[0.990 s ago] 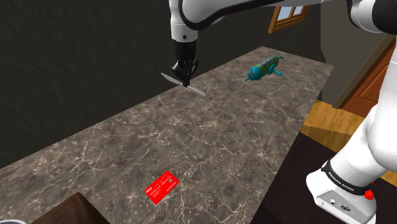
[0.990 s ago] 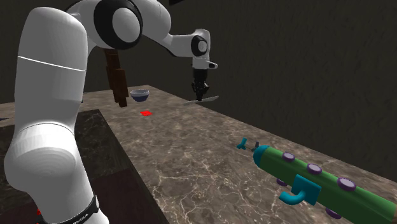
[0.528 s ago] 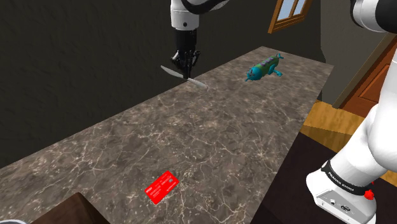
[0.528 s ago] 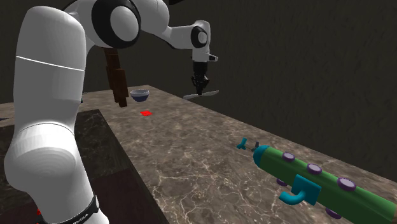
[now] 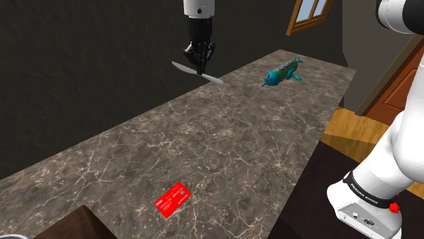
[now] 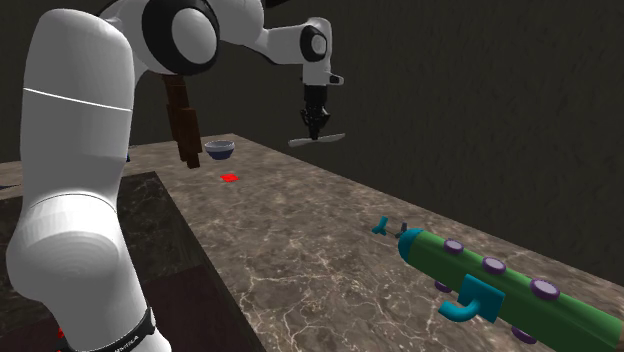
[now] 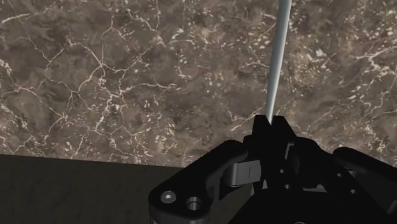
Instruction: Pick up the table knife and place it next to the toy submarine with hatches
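Counter: one long brown marbled counter [image 5: 224, 156], a dark wall along its far long edge and a window [image 5: 309, 13] beyond its far end.
Arm: one white arm [image 6: 80, 200], reaching from its stand off the counter's near long edge out over the far long edge.
Submarine: one green and teal toy submarine [image 5: 282, 71] with purple hatches, lying near the counter's far-end corner on the window side; it is large in the second exterior view [image 6: 510, 290].
Gripper: one black gripper [image 5: 199, 66], pointing straight down above the far long edge; its fingers are clenched on the knife, seen up close in the wrist view [image 7: 270, 124].
Knife: one pale grey knife [image 5: 213, 79], clasped about mid-length and hanging roughly level in the air, clear of the marble, over the wall-side edge [image 6: 332, 138]; its blade runs straight out from the fingertips [image 7: 278, 57]. It is well apart from the submarine, with a stretch of counter between them.
Card: one red card [image 5: 172, 199], flat near the near long edge, well apart from the knife.
Bowl: one small dark bowl [image 6: 220, 149], near the counter's end opposite the submarine, beyond the card.
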### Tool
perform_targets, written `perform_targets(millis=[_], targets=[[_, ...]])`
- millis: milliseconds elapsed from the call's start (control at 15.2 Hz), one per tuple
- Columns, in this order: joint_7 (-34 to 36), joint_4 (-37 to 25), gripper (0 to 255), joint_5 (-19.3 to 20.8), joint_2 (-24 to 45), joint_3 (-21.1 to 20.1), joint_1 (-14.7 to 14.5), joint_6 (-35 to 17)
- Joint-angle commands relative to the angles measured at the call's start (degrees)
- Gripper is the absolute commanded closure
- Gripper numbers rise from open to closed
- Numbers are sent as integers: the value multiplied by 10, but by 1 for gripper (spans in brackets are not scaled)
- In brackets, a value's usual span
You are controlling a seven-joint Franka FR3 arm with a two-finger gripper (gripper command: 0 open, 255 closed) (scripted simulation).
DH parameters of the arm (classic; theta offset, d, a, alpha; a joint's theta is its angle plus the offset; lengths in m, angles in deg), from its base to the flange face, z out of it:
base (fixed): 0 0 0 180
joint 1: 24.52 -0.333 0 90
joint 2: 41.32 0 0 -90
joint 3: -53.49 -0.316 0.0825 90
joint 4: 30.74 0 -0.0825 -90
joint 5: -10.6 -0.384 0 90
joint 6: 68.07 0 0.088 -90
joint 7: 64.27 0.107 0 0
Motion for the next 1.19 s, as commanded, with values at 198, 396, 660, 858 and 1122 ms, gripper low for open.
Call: perform_targets(millis=[198, 396, 660, 858, 1122], targets=[[-54, 102, 255, -21, -79, 15, 42, -25], [-92, 158, 255, -31, -123, 29, 66, -39], [-144, 220, 255, -40, -174, 52, 94, -51], [-184, 258, 255, -43, -206, 72, 113, -57], [-237, 299, 255, -43, -241, 100, 138, -62]])
